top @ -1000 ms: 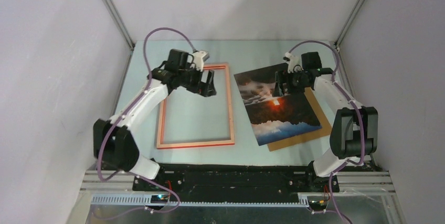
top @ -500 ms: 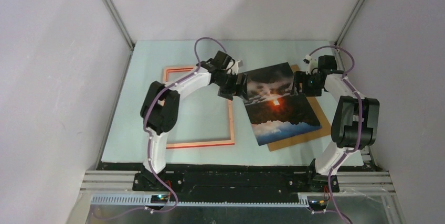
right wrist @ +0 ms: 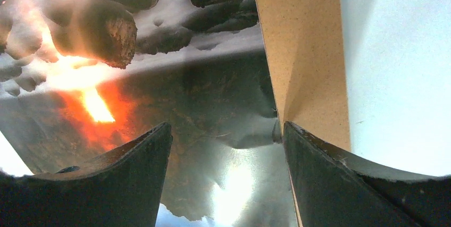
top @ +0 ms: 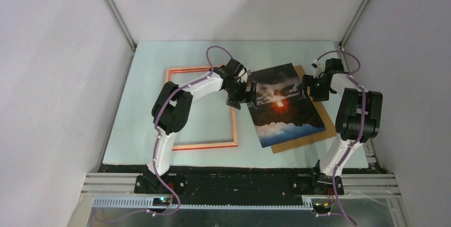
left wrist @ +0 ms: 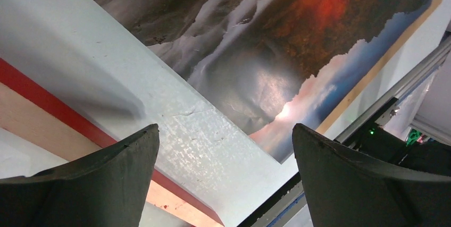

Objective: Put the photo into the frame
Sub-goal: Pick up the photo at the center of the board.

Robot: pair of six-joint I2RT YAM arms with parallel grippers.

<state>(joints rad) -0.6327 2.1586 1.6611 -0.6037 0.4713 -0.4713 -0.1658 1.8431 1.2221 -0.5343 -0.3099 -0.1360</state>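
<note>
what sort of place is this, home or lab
Probably a robotics lab test cell: white walls framed by aluminium struts, the left arm and right arm bolted to a black base rail, a photo and frame on a pale table.

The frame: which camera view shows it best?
The top external view. There the frame lies flat, left of the photo; its far right corner and much of its left side are hidden by the left arm. The left wrist view shows just a strip of its red edge. The right wrist view shows none of it.

White arms [top: 198, 84], black joints [top: 171, 111], purple cables [top: 217, 50], black left hand [top: 249, 95] and right hand [top: 307, 87].
</note>
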